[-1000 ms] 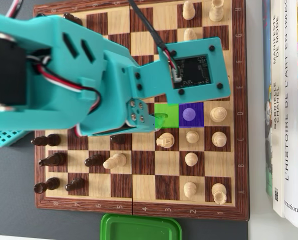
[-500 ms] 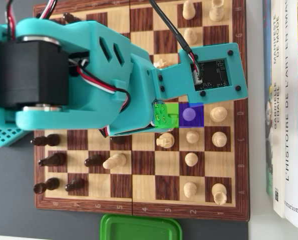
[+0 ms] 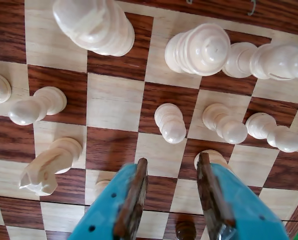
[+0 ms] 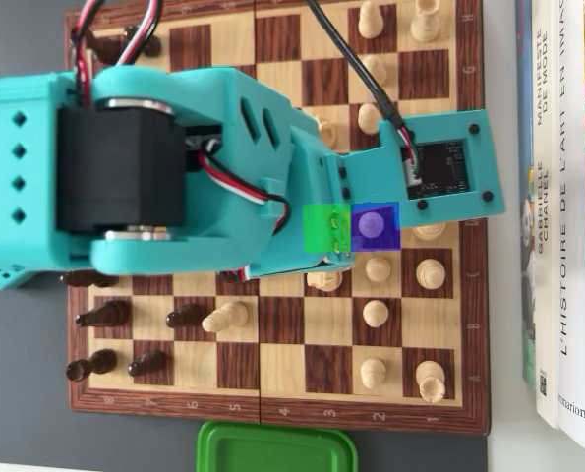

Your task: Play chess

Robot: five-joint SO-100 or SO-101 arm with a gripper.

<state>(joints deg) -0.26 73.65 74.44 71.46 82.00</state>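
In the wrist view the claw [image 3: 171, 170] hangs released (jaws apart, nothing between them) over the chessboard [image 3: 113, 107]. A white pawn [image 3: 171, 123] stands at its 12 o'clock, a white knight [image 3: 47, 167] at 9 o'clock.

Bright, even daylight — soft shadows, no glare; wrist view slightly blurred, tall pieces splay toward its edges.

Fingers [image 3: 138, 197] standing apart over chessboard [image 3: 113, 102]; squares between them lying bare. Pawn [image 3: 170, 122] blocking just ahead, two more pawns [image 3: 225, 123] crowding right. Knight [image 3: 48, 166] guarding left. Tall pieces [image 3: 199, 48] walling far rank. Open lane running up middle-left.
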